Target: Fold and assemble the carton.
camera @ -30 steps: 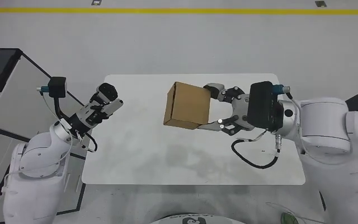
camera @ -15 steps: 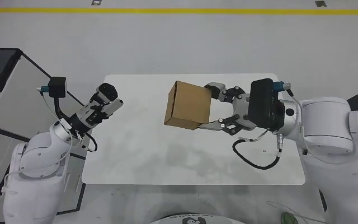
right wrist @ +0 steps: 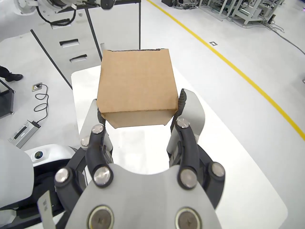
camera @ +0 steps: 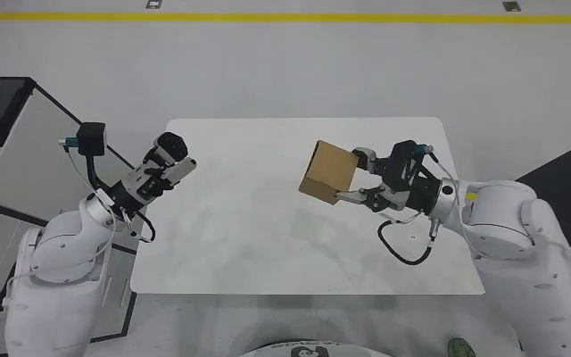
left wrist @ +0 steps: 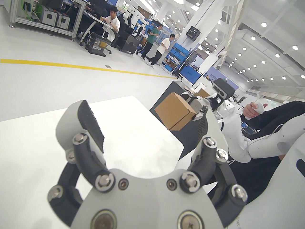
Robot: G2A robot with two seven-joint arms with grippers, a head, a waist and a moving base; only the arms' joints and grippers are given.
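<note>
So, right claw is clamped on the cardboard box, held above the desk toward frame right; left claw gapes open at the desk's left edge.

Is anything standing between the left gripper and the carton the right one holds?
Nothing visible does. Only table surface lies between the open left gripper and the carton, which the right gripper holds raised.
</note>
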